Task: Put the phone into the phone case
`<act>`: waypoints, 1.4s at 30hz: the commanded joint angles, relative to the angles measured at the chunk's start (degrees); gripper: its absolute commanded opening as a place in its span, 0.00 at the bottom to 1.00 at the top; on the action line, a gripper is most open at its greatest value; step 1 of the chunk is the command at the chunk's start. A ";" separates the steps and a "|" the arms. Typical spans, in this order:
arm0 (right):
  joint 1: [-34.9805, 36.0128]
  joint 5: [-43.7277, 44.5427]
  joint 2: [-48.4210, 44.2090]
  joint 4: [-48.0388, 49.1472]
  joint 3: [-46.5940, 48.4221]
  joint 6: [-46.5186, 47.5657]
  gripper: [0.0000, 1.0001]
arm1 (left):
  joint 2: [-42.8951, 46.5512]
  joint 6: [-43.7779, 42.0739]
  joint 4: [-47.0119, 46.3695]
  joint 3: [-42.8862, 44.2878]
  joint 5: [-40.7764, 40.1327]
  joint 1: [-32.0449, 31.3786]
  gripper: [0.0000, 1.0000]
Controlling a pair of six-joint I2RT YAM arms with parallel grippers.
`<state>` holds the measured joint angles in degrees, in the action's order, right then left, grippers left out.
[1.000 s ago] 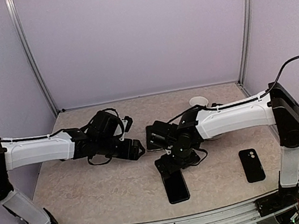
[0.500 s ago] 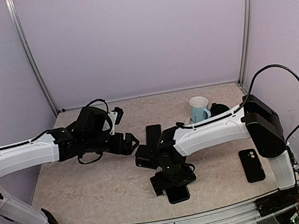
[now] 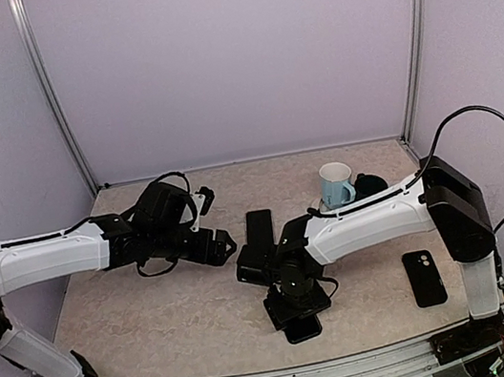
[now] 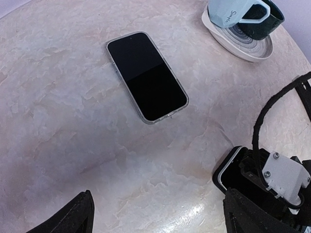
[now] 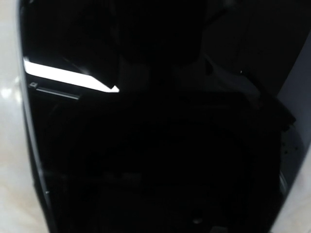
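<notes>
The only lettering in view sits on the pale blue faceted ceramic mug point(image 4: 232, 10), which lies on a white ringed saucer point(image 4: 243, 46). It is a short word in dark handwritten script across the mug's side. It seems to begin with "S", but the rest is too small and slanted to read. The dark screen of the black phone with a pale grey rim point(image 4: 146, 76) shows nothing legible.
</notes>
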<state>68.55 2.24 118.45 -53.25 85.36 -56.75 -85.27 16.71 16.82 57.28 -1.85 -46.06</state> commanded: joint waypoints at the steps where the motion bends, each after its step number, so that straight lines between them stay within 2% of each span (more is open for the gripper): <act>1: 0.48 2.70 -0.31 3.99 -3.76 4.64 0.47 | -1.09 0.90 -0.23 0.73 1.58 0.18 0.91; 5: 1.16 7.60 -3.60 8.05 -6.50 7.08 0.32 | -2.68 2.55 -1.54 1.07 7.13 0.27 0.91; 10: 1.84 14.02 -9.13 13.40 -10.67 9.80 0.26 | -7.66 6.21 -7.25 1.48 18.83 1.61 0.96; 13: 1.85 14.53 -13.48 23.37 -17.61 13.97 0.23 | -12.21 8.30 -13.87 1.58 30.14 2.55 0.99; 15: 1.54 14.08 -15.04 29.91 -22.10 16.49 0.22 | -16.71 9.74 -16.33 3.39 34.24 2.56 0.98; 18: 1.32 15.43 -15.89 33.59 -24.74 18.38 0.20 | -22.28 11.23 -18.00 5.44 35.88 2.85 0.94; 21: 1.32 17.96 -17.04 36.40 -27.08 19.02 0.16 | -23.85 13.78 -24.10 4.84 40.19 3.09 0.89; 25: 0.88 19.65 -19.45 41.01 -30.88 19.39 0.14 | -27.00 15.33 -25.09 5.74 45.18 2.91 0.83; 35: 0.09 19.26 -20.57 45.58 -33.68 20.05 0.10 | -32.26 15.82 -23.83 6.84 45.20 3.25 0.82; 37: 0.10 19.72 -20.88 45.92 -33.68 20.44 0.10 | -32.83 15.85 -24.23 7.25 46.19 2.93 0.75; 40: 0.09 19.42 -20.86 46.30 -33.21 21.44 0.10 | -33.21 16.47 -25.59 7.12 47.63 2.99 0.53; 42: 0.09 19.34 -20.60 46.02 -33.07 21.52 0.10 | -33.05 16.73 -26.31 6.79 49.06 3.00 0.42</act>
<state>69.52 18.52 99.48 -10.81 51.94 -36.69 -117.84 32.99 -7.27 63.61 43.99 -42.89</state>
